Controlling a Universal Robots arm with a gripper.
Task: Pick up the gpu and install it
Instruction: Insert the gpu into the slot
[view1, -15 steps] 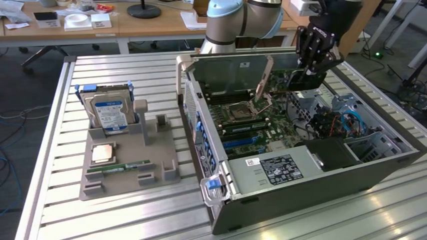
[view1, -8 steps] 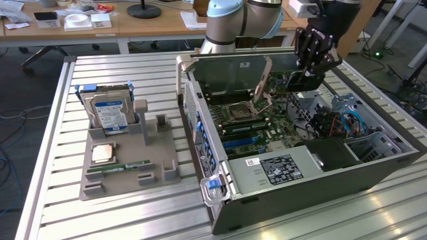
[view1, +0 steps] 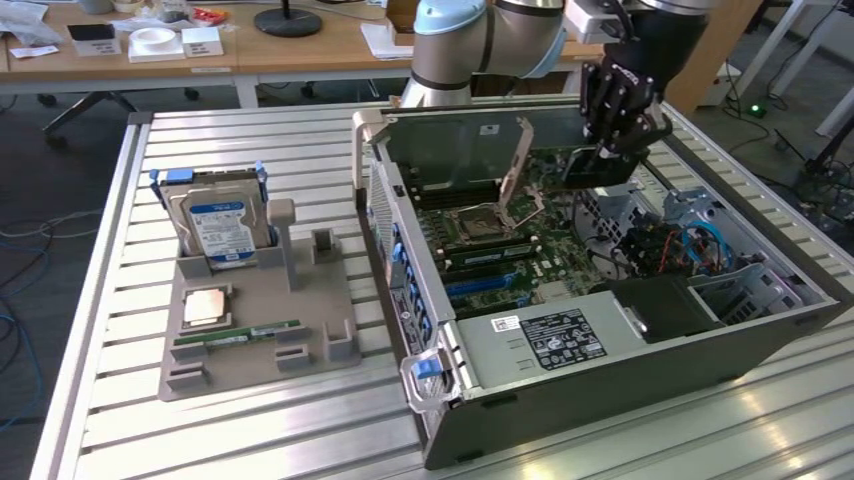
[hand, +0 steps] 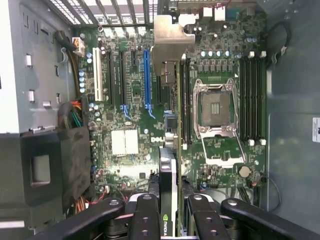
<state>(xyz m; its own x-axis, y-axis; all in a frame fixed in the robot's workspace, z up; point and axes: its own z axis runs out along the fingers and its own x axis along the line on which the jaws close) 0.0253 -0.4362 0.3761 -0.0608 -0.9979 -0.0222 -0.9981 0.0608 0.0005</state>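
The gpu (hand: 169, 170) hangs edge-on between my fingers, a thin dark card with a green logo near the grip and its tan-silver metal bracket (hand: 170, 35) at the far end. My gripper (hand: 170, 205) is shut on it. In the exterior view the gripper (view1: 617, 140) holds the dark card (view1: 597, 170) just above the motherboard (view1: 514, 245), inside the open computer case (view1: 601, 345). Seen from the wrist, the card lies over the board between the blue expansion slot (hand: 147, 80) and the memory slots (hand: 184, 100).
The CPU socket (hand: 216, 107) stands open with its lever raised. Cables and a black drive cage (hand: 45, 165) crowd one side of the case. On the exterior view's left, a grey holder (view1: 260, 320) carries a blue-labelled hard drive (view1: 220, 225), a CPU (view1: 204, 307) and a green memory stick (view1: 238, 333).
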